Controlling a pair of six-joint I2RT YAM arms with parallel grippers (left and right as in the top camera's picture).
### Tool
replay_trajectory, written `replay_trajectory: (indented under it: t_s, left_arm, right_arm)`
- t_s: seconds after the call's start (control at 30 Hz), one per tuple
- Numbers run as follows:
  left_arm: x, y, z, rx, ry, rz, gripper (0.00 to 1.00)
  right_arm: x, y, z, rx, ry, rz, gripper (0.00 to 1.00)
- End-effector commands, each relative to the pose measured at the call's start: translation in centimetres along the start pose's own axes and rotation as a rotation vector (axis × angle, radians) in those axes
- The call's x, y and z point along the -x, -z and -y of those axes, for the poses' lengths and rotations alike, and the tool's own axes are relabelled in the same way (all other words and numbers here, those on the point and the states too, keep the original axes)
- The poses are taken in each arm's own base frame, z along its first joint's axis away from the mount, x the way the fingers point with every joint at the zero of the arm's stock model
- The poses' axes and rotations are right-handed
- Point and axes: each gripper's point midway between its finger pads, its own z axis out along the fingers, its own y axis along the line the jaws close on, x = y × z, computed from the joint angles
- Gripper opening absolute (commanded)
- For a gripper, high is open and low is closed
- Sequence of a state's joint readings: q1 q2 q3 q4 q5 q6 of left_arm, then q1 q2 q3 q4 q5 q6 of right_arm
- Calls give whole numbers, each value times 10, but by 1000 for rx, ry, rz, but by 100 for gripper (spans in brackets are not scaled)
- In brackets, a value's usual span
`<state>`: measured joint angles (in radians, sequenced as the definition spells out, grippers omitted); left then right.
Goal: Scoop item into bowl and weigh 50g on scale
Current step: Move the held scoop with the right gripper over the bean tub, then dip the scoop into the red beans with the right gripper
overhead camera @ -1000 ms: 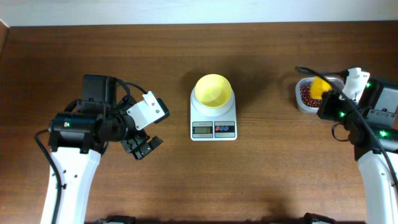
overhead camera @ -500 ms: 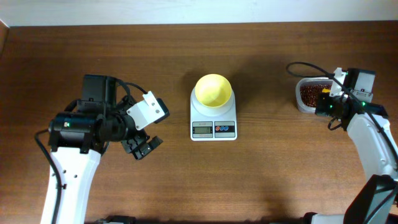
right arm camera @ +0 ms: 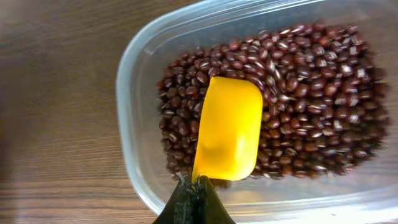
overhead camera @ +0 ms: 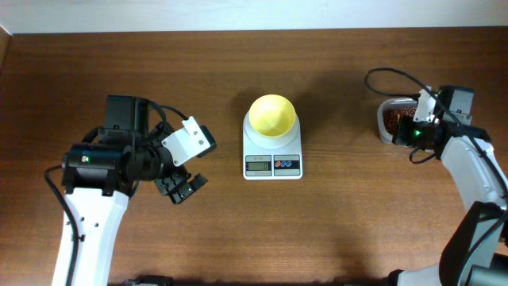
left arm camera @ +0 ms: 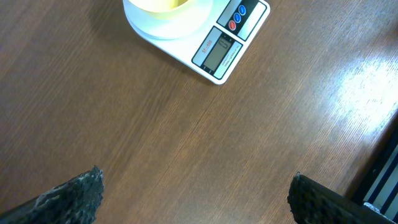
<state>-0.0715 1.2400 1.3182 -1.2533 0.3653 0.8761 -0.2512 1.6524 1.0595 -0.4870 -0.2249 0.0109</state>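
Yellow scoop (right arm camera: 229,134) gripped by its handle between the closed fingers of the right gripper (right arm camera: 194,200), its cup lying on the beans (right arm camera: 311,93) just ahead of the fingertips. The red-brown beans spread out on every side of the cup, filling a clear plastic container (right arm camera: 130,124) that stands on the wooden table (overhead camera: 238,230). Well apart from that gripper, toward the middle of the table, the pale yellow bowl (overhead camera: 272,116) sits on the white scale (overhead camera: 272,151). Across the table, the left gripper (overhead camera: 182,189) hangs with its dark fingers (left arm camera: 74,193) spread wide open over bare wood. The scale lies ahead of those fingers, its display and buttons on the edge nearest them and the bowl beyond.
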Motion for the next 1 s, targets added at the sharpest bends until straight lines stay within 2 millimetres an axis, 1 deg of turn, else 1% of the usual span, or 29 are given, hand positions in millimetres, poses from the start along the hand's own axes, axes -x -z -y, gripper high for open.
replay_trajectory:
  t_s: [0.0,0.07,0.1,0.2,0.37,0.4,0.47,0.53,0.6,0.7,0.8,0.93,0.97]
  left_arm:
    - [-3,-3,0,-8,-10,-8,99]
    - [-3,-3,0,-8,-10,-8,99]
    - [-3,-3,0,-8,-10,-8,99]
    - [-3,-3,0,-8,-10,-8,99]
    - [-3,-3,0,-8,-10,-8,99]
    - [-3,-3,0,-8,-10,-8,99]
    - [-3,-3,0,-8,-10,-8,99]
    - [-3,-3,0,-8,-10,-8,99]
    - [-3,-3,0,-8,-10,-8,99]
    - [-3,-3,0,-8,-10,-8,99]
    - [-3,-3,0,-8,-10,-8,99]
    - [-3,-3,0,-8,-10,-8,99]
    - [-3,-3,0,-8,-10,-8,99]
  right_arm:
    - [-22,-12,-10,98,-98,-79,4]
    - [-21,-9,2,96,-193,-77,4]
    - [-20,-6,4,132,-223,-72,4]
    - [-15,2,0,261,-279,-56,4]
    - [-15,5,7,273,-306,-52,4]
    - [-16,4,10,270,-315,-54,4]
    - [-24,-6,14,275,-339,-87,4]
    - [-31,-18,8,333,-360,-123,4]
    - [-35,-21,6,350,-371,-143,4]
    - [-39,-21,5,350,-380,-158,4]
    - [-41,-20,8,343,-437,-173,4]
    - [-42,-15,26,329,-556,-173,4]
    - [-41,-13,28,341,-568,-167,4]
